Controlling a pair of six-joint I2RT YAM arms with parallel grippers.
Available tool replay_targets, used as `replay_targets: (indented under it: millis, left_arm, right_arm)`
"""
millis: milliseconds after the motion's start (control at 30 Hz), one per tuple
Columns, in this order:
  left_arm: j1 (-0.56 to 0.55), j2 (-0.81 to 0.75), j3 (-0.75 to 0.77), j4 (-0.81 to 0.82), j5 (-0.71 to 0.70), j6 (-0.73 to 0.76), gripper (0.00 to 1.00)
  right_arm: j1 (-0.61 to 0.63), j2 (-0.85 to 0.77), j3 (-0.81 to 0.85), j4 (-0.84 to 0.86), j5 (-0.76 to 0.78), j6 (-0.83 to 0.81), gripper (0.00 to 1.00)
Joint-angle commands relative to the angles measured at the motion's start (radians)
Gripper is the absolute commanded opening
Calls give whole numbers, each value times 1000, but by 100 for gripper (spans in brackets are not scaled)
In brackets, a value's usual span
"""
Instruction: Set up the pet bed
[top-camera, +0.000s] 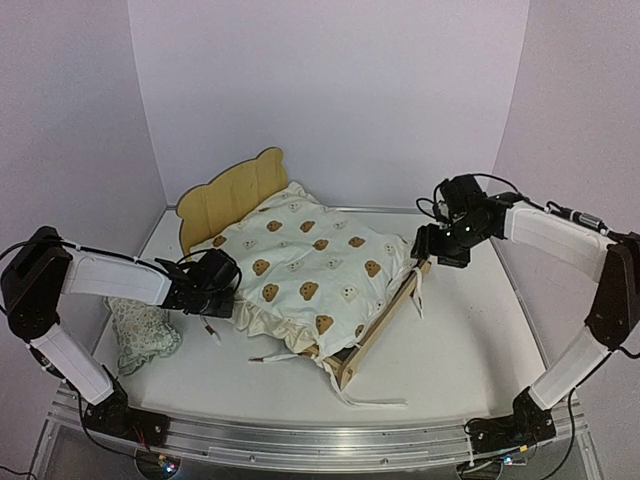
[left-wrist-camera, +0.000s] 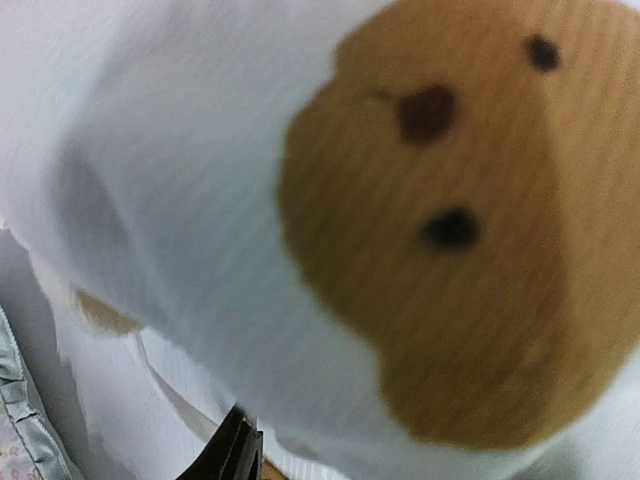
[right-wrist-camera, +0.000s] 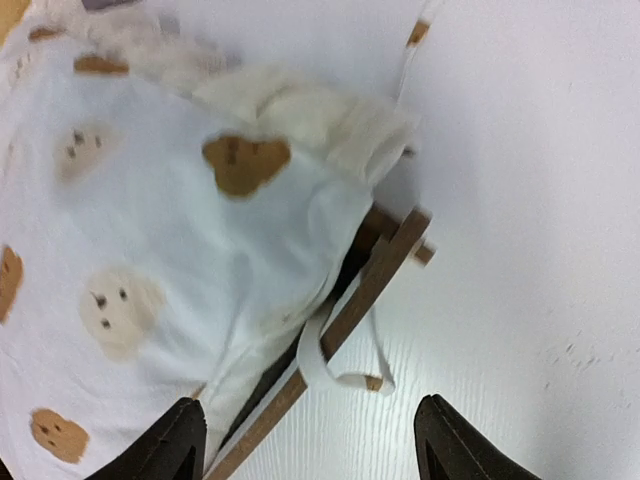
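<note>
Cream bear-print ruffled cover (top-camera: 300, 265) drapes the light plywood pet bed (top-camera: 232, 192); pale floral pillow (top-camera: 140, 335) lies aside, unplaced. The right tool (right-wrist-camera: 310, 440) is spread, empty; whether the left tool (top-camera: 228, 285) is pinching anything, I cannot tell.

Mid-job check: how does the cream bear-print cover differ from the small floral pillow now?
Place: the cream bear-print ruffled cover is draped over the light plywood pet bed; the small pale floral ruffled pillow lies off it on the white table. Size: the cover spans the bed; the pillow is far smaller. Print: the cover shows bear faces, the pillow a faint floral pattern. Both have ruffled edges.
</note>
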Motion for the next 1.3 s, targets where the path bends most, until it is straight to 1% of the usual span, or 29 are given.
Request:
replay_targets:
  millis: [0, 100, 267, 367, 467, 600, 800, 967, 1067, 1200, 1267]
  left_arm:
    - [-2, -77, -14, -24, 21, -25, 31]
    - [-3, -90, -15, -40, 45, -35, 31]
    - [-3, -88, -9, -44, 90, -49, 30]
    - [-3, -68, 1, -37, 100, -51, 30]
    - [-3, -38, 18, -24, 103, -50, 29]
    - [-3, 7, 47, 11, 102, -37, 29]
    - [3, 99, 127, 50, 95, 27, 30]
    - [26, 197, 222, 54, 111, 94, 30]
    - [41, 237, 262, 63, 126, 143, 30]
    - [76, 271, 296, 98, 175, 210, 30]
    - [87, 283, 306, 130, 206, 265, 30]
  right_arm:
    - [-65, 115, 192, -18, 23, -120, 69]
    - [-112, 266, 327, -19, 0, -171, 59]
    - [-140, 515, 521, -25, -107, -287, 40]
    - [-141, 595, 574, -32, -173, -338, 31]
    - [-141, 605, 569, -40, -254, -353, 25]
    - [-142, 555, 488, -40, -393, -349, 24]
    - [-140, 422, 278, -38, -567, -329, 24]
    - [-104, 280, 26, 9, -600, -290, 24]
    - [-25, 190, -84, 43, -592, -260, 24]
    - [144, 81, -240, 142, -540, -170, 25]
    - [232, 49, -283, 206, -517, -107, 25]
